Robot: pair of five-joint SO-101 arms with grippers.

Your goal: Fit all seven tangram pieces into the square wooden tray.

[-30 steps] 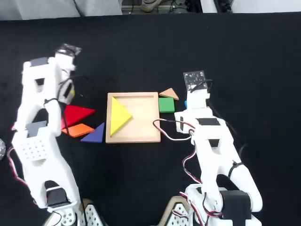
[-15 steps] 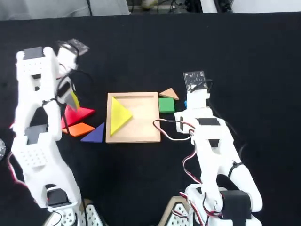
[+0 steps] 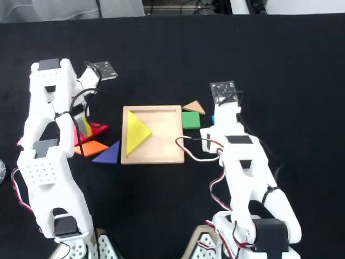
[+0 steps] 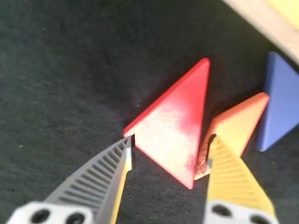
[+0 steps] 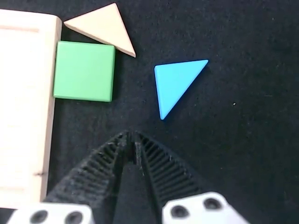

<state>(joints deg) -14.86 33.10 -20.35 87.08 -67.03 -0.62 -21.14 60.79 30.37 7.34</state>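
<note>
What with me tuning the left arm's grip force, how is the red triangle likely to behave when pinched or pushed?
The red triangle looks stiff: a flat slab with crisp edges. Its glossy face and slanted sides suggest it might slip from the left gripper. Lying flat, it should slide, not roll, probably nudging the orange piece beside it.

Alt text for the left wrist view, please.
The left arm's open tool straddles a red triangle on the black table. An orange piece and a blue triangle lie beside it, with the wooden tray beyond.
</note>
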